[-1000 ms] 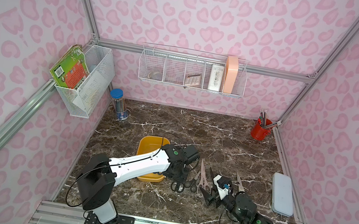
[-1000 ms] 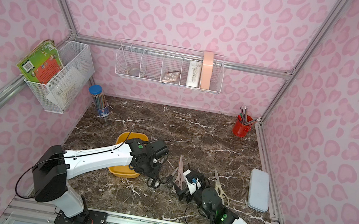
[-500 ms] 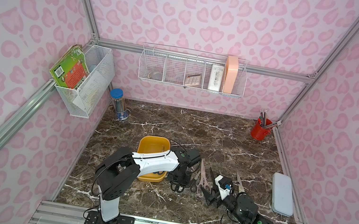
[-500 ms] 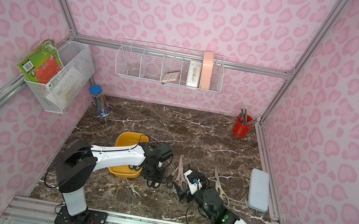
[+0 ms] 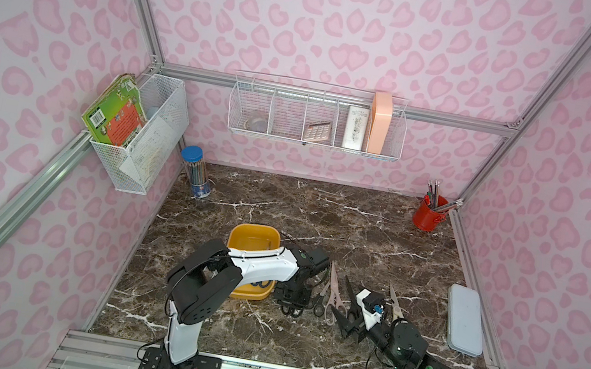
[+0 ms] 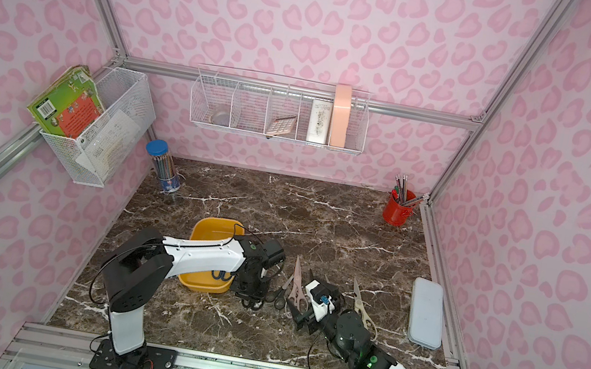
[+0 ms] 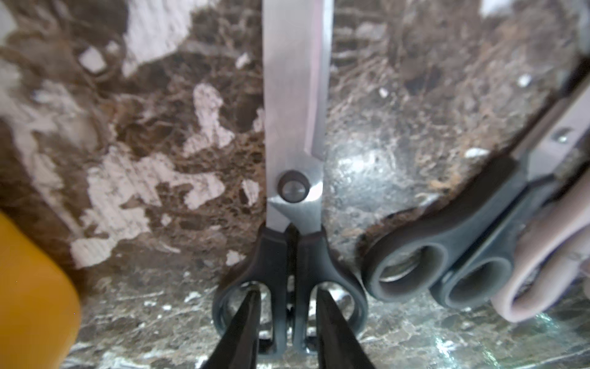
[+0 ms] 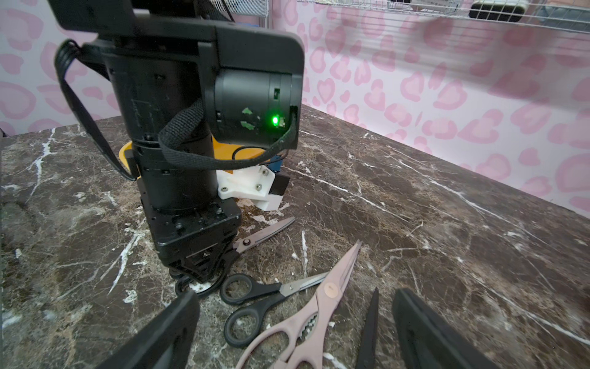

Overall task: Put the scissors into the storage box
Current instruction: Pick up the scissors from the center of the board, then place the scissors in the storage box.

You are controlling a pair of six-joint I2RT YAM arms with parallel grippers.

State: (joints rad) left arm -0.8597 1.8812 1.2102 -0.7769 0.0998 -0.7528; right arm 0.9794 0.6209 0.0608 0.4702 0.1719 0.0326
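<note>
Yellow storage box (image 5: 254, 236), brown white-veined marble table (image 5: 341, 218), pink spotted walls (image 5: 333, 28), red cup (image 5: 426, 217)

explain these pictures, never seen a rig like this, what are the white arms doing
Two robot arms are bolted at the front of a marble table. The two wide pictures look down from overhead; the two close-ups come from cameras on the arms' wrists. Several scissors lie beside a yellow box. The left hand has its fingertips in the loops of the black scissors, which lie flat; a firm grip isn't clear. The right hand is open and empty near the pink scissors.
</note>
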